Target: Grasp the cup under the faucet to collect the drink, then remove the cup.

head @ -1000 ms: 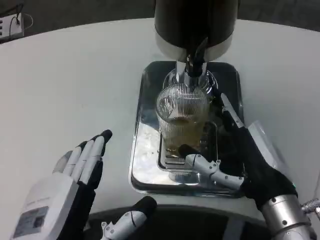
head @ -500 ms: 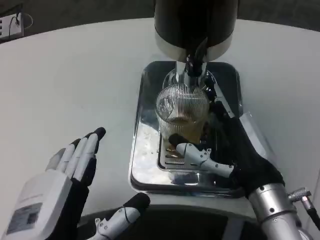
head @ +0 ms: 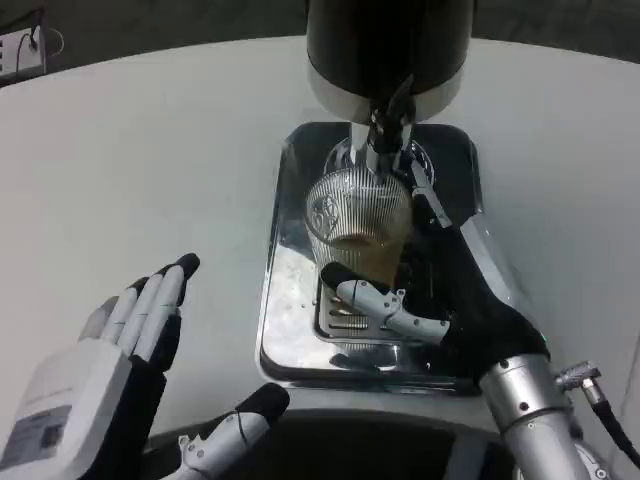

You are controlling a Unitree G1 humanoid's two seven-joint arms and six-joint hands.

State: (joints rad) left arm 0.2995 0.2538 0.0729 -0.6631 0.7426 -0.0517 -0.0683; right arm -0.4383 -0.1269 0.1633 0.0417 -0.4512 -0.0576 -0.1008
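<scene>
A ribbed glass cup (head: 357, 222) with brown drink in it stands on the silver drip tray (head: 288, 250), right under the faucet (head: 385, 128) of the black dispenser (head: 388, 45). My right hand (head: 455, 300) wraps the cup: its thumb (head: 375, 298) lies across the cup's lower front, and the fingers (head: 428, 208) run up its right side. My left hand (head: 110, 365) hovers over the table at the front left, fingers spread, holding nothing.
The tray's raised rim surrounds a grille (head: 345, 320) under the cup. A white power strip (head: 22, 48) lies at the far left edge. White tabletop (head: 150, 170) stretches to the left of the tray.
My right hand has moved forward and closed in on the cup, the thumb sliding up against its front. The cup has shifted slightly left. My left hand has drifted a little left.
</scene>
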